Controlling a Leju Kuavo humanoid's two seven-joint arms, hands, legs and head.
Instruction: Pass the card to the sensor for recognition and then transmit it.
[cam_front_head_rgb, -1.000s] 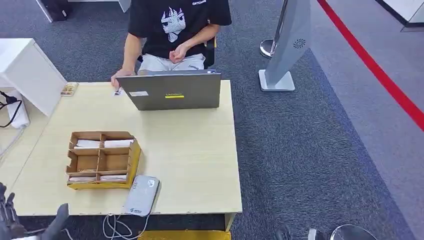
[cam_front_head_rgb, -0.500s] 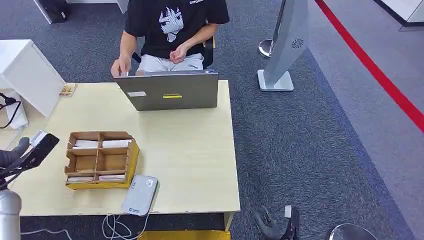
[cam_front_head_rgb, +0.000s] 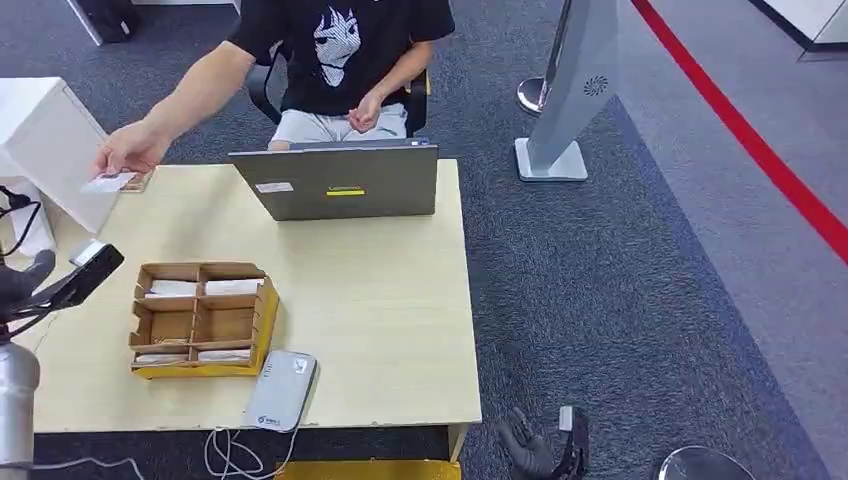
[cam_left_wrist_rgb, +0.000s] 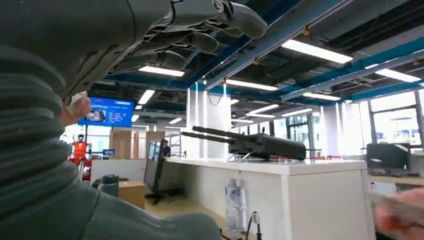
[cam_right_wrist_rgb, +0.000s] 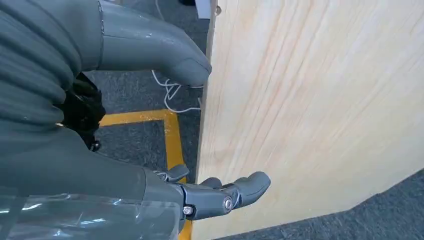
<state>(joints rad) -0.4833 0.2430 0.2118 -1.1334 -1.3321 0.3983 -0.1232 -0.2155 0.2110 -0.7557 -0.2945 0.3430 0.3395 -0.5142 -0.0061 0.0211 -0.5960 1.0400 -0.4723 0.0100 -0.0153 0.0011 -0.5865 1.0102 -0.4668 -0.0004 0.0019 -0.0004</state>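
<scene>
A person seated behind the laptop (cam_front_head_rgb: 340, 182) stretches an arm over the table's far left corner and holds out a white card (cam_front_head_rgb: 108, 182). My left hand (cam_front_head_rgb: 55, 283) is raised at the table's left edge, below and short of the card, with fingers apart and nothing in it. The left wrist view shows those fingers (cam_left_wrist_rgb: 200, 30) spread and empty. The grey card sensor (cam_front_head_rgb: 283, 390) lies flat at the table's front edge, cabled. My right hand (cam_front_head_rgb: 540, 448) hangs low beside the table's front right corner; its fingers (cam_right_wrist_rgb: 225, 195) are apart and empty.
A brown cardboard organiser (cam_front_head_rgb: 203, 318) with several compartments holding white cards stands just behind the sensor. A white cabinet (cam_front_head_rgb: 50, 140) stands at the far left, with cables beside it. A grey pillar stand (cam_front_head_rgb: 570, 90) rises on the carpet to the right.
The person's arm has swung from the laptop out to the left with a card. My left hand rose into view at the table's left edge, and my right hand came up at the bottom.
</scene>
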